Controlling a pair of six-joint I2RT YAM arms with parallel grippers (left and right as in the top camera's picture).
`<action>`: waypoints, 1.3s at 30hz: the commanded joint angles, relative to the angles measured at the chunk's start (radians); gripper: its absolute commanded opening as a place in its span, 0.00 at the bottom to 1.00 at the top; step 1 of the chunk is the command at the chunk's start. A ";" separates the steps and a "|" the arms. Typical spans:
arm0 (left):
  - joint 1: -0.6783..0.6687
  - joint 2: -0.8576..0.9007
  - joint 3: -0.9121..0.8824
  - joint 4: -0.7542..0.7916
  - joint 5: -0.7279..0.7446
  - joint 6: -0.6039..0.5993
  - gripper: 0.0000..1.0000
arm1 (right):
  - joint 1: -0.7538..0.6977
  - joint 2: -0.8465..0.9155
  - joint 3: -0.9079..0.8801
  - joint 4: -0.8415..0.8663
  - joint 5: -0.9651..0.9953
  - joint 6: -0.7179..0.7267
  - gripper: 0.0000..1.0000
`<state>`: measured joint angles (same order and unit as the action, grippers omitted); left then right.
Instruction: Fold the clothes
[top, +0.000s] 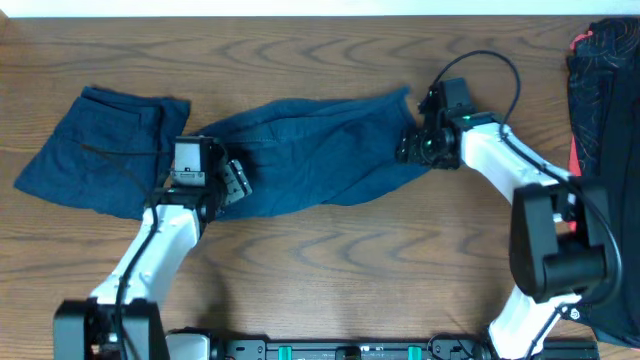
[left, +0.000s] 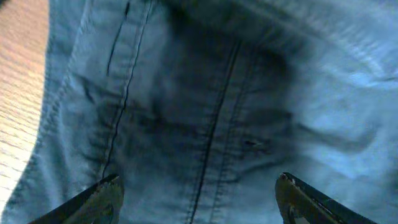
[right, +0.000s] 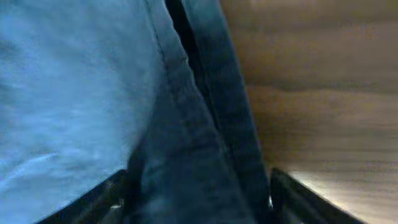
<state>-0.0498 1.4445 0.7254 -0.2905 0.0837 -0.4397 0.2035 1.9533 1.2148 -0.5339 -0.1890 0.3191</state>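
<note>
My right wrist view is blurred, and both wrist views cut the fingers off at the bottom edge, so I see only their tips. From overhead I cannot tell whether the navy clothes (top: 310, 150) are one piece or two: they lie rumpled across the far half of the table (top: 350, 260), from the left side to right of centre. At the far right edge a dark cloth with red trim (top: 600, 120) is cut off by the frame.

The left gripper (top: 232, 180) sits over the clothes left of centre. Its fingers (left: 99, 199) stand wide apart above a stitched seam, gripping nothing.

The right gripper (top: 410, 148) is at the right end of the clothes. Its fingers (right: 292, 199) stand apart with the hemmed edge between them and bare wood to the right; whether they touch the cloth I cannot make out
</note>
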 joint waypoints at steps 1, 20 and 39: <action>-0.002 0.037 0.004 0.000 0.006 0.017 0.79 | 0.007 0.061 -0.008 -0.001 -0.010 -0.010 0.49; -0.014 0.064 0.003 -0.270 0.249 0.017 0.30 | -0.178 -0.148 -0.008 -0.558 0.376 0.136 0.01; -0.269 -0.176 0.006 0.014 -0.008 0.167 0.63 | -0.203 -0.149 -0.008 -0.584 0.406 0.136 0.02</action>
<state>-0.3164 1.2579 0.7280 -0.3172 0.1791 -0.3584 0.0055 1.8145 1.2072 -1.1206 0.1856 0.4385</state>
